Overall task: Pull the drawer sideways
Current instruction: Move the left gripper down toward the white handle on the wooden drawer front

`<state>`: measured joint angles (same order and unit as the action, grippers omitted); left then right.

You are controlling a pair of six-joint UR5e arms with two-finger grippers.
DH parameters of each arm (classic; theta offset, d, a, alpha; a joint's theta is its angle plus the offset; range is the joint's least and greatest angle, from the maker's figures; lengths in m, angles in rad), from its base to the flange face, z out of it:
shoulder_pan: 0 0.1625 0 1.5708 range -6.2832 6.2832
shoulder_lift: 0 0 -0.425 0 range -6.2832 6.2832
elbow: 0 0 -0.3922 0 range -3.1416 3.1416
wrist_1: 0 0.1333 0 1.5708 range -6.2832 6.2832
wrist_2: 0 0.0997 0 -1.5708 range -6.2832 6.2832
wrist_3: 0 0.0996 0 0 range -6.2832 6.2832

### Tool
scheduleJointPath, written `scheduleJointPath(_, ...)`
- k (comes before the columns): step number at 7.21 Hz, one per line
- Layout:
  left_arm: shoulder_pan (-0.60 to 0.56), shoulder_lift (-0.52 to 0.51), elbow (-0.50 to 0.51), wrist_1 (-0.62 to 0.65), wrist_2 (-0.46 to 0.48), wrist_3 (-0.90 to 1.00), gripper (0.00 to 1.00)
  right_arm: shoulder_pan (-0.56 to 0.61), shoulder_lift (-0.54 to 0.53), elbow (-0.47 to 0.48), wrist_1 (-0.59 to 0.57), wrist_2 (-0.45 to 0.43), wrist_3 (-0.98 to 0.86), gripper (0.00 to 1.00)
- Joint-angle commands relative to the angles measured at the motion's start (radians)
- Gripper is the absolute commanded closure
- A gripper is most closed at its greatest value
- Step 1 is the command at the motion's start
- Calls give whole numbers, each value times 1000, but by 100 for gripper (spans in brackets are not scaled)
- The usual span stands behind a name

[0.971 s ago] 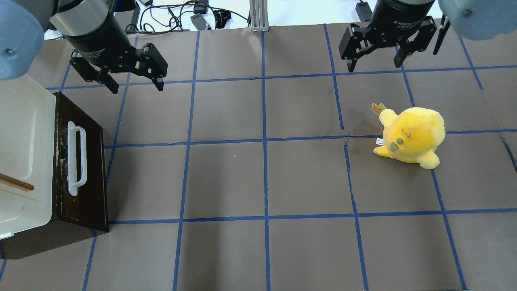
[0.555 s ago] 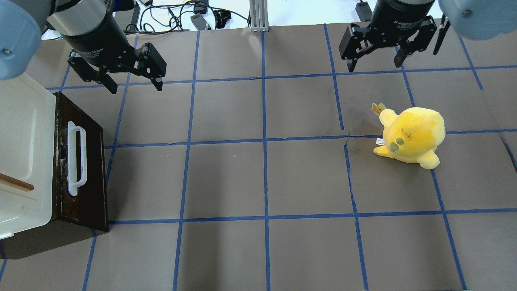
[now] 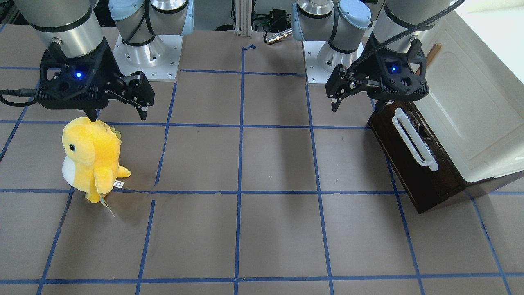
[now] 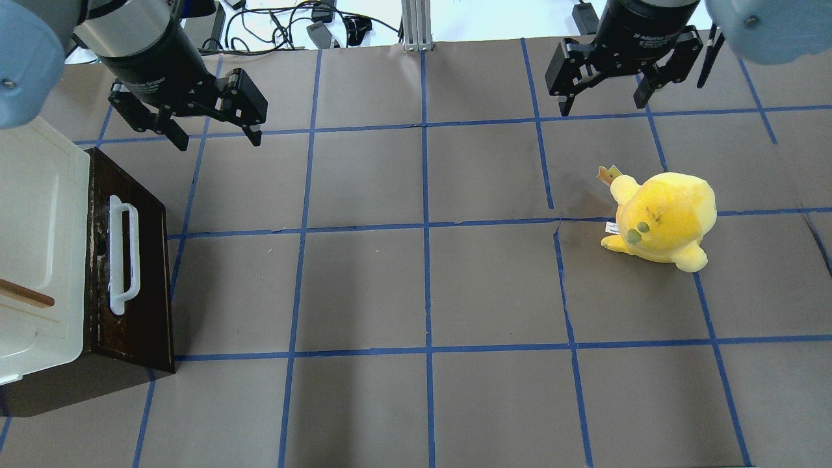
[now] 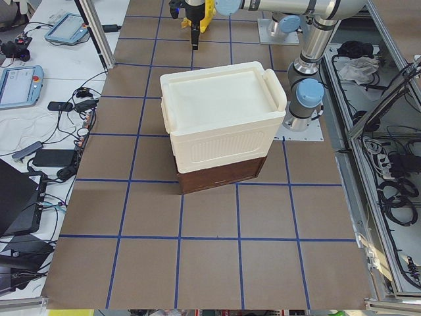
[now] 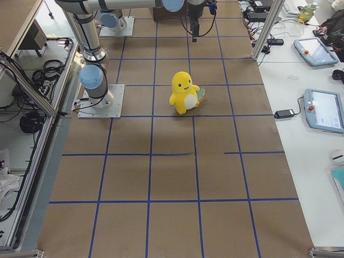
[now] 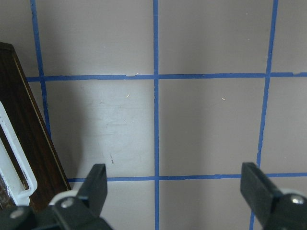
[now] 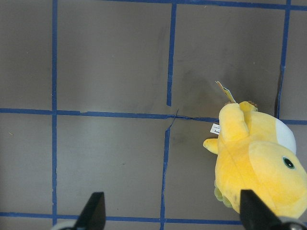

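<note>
Dark-brown drawer [image 4: 140, 286] sits closed at the overhead frame's left edge, under the white cabinet [image 4: 32, 227]. Your left gripper [image 4: 218, 138], upper left, is spread wide, clear of the white handle [image 4: 123, 253]. Pull crooked and the cabinet may slide; anchoring unclear.

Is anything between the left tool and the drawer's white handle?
Nothing visible is. The open left tool hangs over bare table near one end of the drawer. The white handle is uncovered. The yellow plush stands far off.
</note>
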<state>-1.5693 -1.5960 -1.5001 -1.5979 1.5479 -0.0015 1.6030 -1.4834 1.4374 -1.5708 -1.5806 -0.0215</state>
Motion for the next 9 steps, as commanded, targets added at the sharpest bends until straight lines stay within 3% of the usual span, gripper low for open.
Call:
scheduleJointPath(1,0,7,1,1,1,0,0,0,0,0,0,-1,0,0)
scheduleJointPath(4,14,-25,-32,13,18,-2,0,0,0,0,0,-1,0,0)
scheduleJointPath(5,12,-38,-90,44,172,-32,0,0,0,0,0,1,0,0)
scheduleJointPath(6,12,-56,-145,102,260,-78,0,0,0,0,0,-1,0,0)
scheduleJointPath(8,14,-96,-210,111,393,-151,0,0,0,0,0,-1,0,0)
scheduleJointPath(9,14,-117,-215,111,412,-169,0,0,0,0,0,-1,0,0)
